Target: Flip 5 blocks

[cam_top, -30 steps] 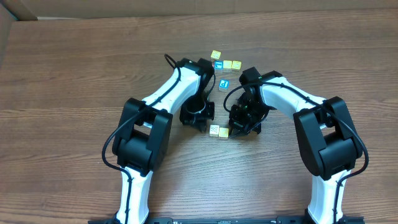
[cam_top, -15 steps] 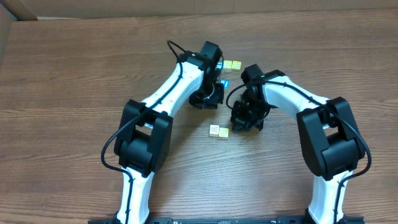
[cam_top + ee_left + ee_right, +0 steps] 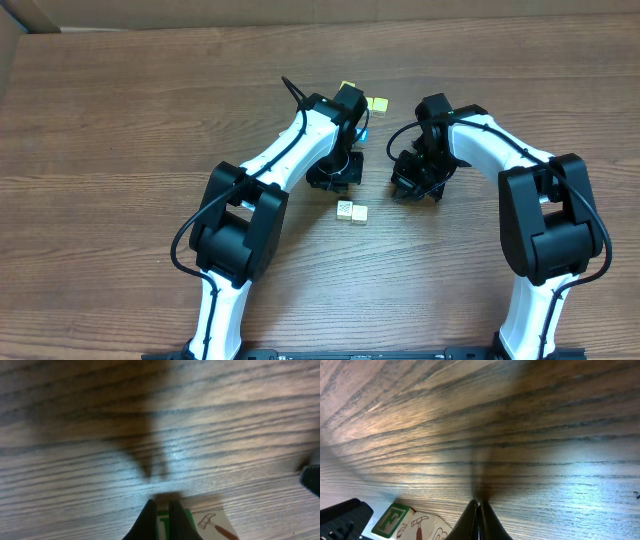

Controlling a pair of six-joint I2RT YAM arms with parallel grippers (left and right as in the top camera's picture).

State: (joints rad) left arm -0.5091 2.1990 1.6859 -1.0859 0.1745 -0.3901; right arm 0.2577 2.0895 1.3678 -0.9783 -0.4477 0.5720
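Two blocks lie side by side mid-table, a whitish one (image 3: pixel 345 209) and a yellowish one (image 3: pixel 359 214). In the left wrist view a green-lettered block (image 3: pixel 161 526) and a hammer-drawing block (image 3: pixel 212 522) sit low in frame. My left gripper (image 3: pixel 161 505) is shut, its thin fingers crossing in front of the green block without clamping it. From overhead the left gripper (image 3: pixel 335 183) hangs just behind the pair. My right gripper (image 3: pixel 479 504) is shut and holds nothing, with the green block (image 3: pixel 392 520) and the hammer block (image 3: pixel 422 527) to its left. The right gripper (image 3: pixel 412 190) is to the right of the pair.
Two yellow cubes (image 3: pixel 378 103) (image 3: pixel 347 88) sit at the back, partly hidden by the left arm. A sliver of a blue cube (image 3: pixel 365 128) shows beside that arm. Both arms arch inward over the brown wood table (image 3: pixel 120 150).
The right gripper has drawn back to the right, away from the two blocks. The left arm swung toward the back cubes, then came a little forward. The pair of blocks has not moved.
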